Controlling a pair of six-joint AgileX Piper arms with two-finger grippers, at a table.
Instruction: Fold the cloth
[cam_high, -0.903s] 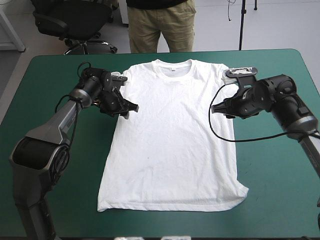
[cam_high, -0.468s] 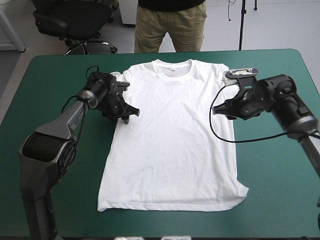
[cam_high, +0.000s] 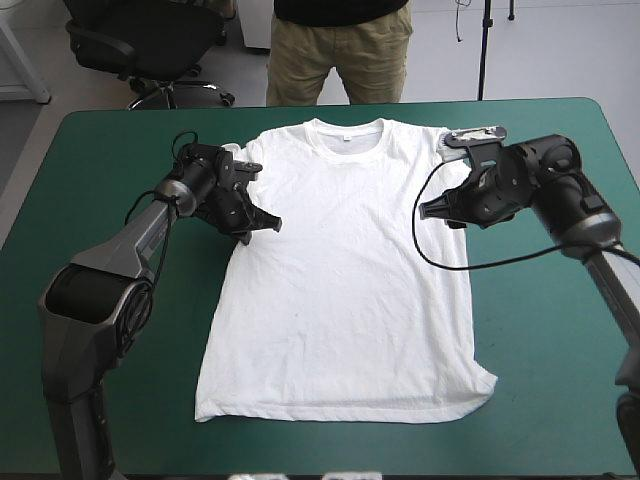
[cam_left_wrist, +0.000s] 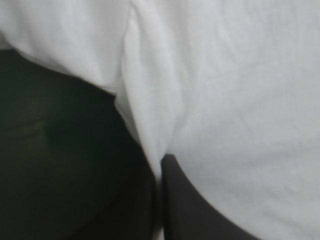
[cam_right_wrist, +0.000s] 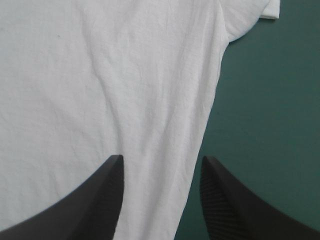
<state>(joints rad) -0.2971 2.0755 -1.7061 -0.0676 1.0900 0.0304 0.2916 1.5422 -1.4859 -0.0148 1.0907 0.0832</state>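
T-shirt (cam_high: 340, 290) lying spread flat mid-table on teal-green cover (cam_high: 120, 330), collar pointing at far edge, long axis running far-to-near. Pinching a fold at its left side below the sleeve with left gripper (cam_high: 266, 222), fingers all but closed on it. Holding right gripper (cam_high: 428, 210) over right side edge, fingers standing apart.

The left jaws seem all but closed; the right jaws stand apart, pointing inward.

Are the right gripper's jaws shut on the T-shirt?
No: the right gripper has its jaws apart, with the side edge of the T-shirt lying flat between them.
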